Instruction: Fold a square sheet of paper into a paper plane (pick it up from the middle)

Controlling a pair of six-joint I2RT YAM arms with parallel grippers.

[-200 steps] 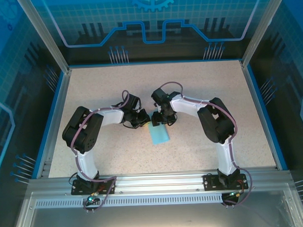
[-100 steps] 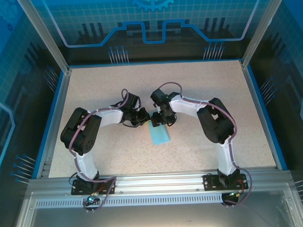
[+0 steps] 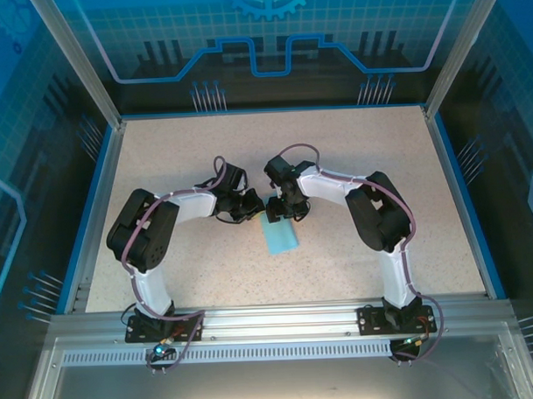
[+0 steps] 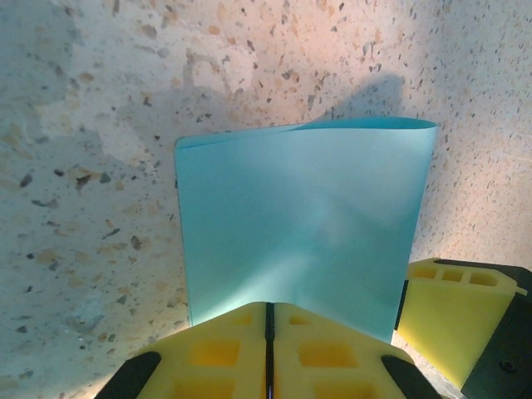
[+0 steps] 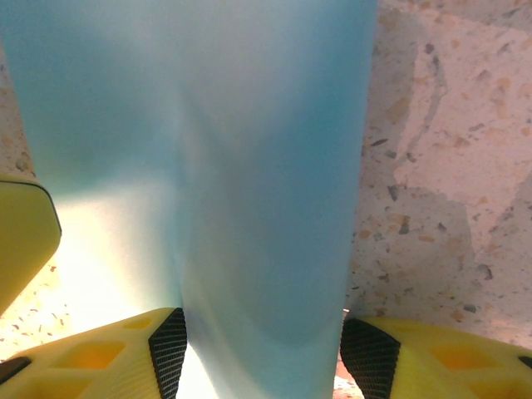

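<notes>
Closely, left tool (image 4: 268, 320) and right tool (image 5: 262, 353) crowd the paper (image 4: 299, 224).

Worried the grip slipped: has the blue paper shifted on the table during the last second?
No. The square sheet of paper sits equally far from the front rail.

The square sheet of paper (image 4: 299, 224) is a plain light cyan, paler where the light strikes it. My left pincer (image 4: 268, 349) has bright yellow fingers. My right pincer (image 5: 262, 353) is yellow too, with black pads (image 5: 169, 353). The counter (image 4: 83, 208) is beige, speckled with dark and rusty flecks, and edged in blue.
</notes>
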